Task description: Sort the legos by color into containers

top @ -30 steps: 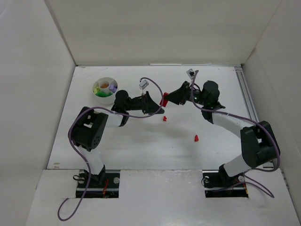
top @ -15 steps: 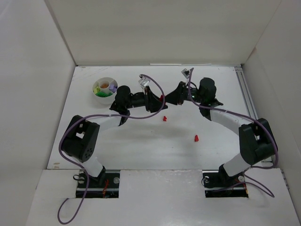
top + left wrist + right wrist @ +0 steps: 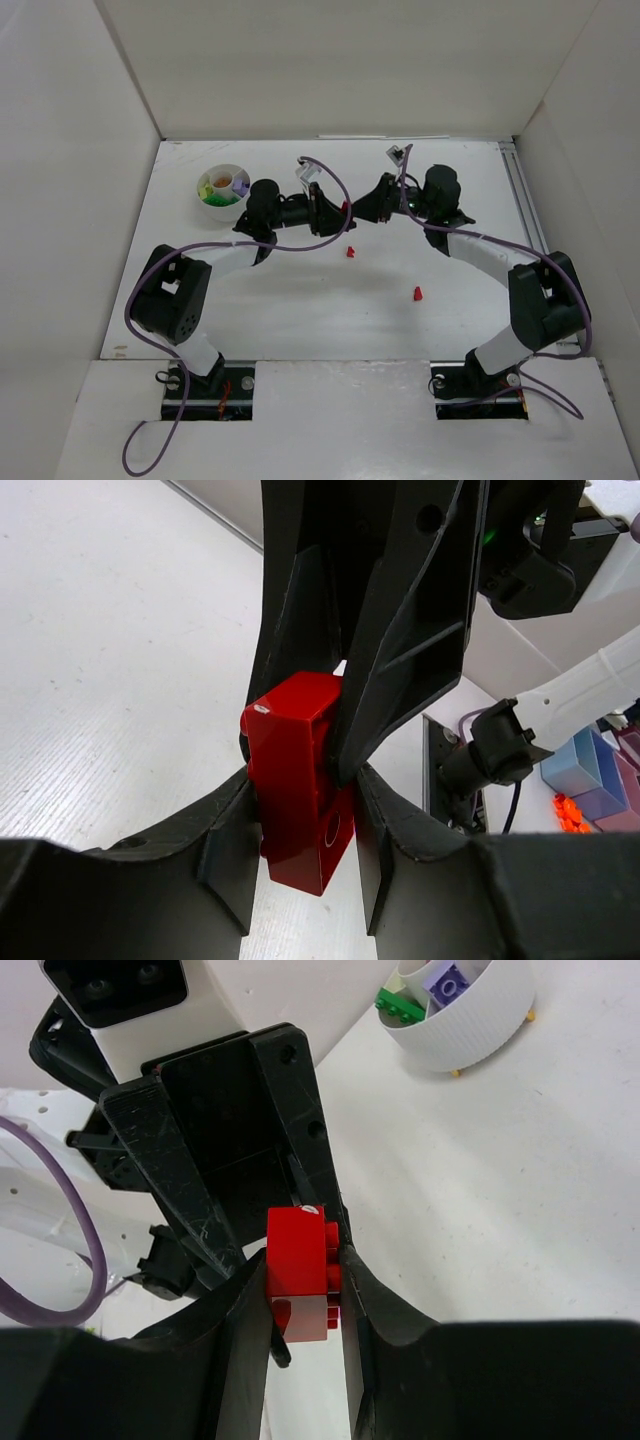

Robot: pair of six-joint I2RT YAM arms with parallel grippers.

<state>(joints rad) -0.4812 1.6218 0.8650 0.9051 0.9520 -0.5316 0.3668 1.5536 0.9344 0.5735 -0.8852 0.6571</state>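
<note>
Red lego (image 3: 296,742) held by left gripper (image 3: 303,777), right gripper (image 3: 303,1254)

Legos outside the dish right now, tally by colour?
Red: 3, the held red piece, possibly a stack, clamped by left gripper and right gripper, plus middle red lego and right red lego on the table
Other colours: 0
Total: 3

White matte tabletop (image 3: 300,310). White panel walls (image 3: 340,70) stand at 9, 12 and 3 o'clock. Metal rail (image 3: 524,200) runs along the 3 o'clock edge. Left wrist view: blue and purple bins (image 3: 585,770) at 3 o'clock.
</note>
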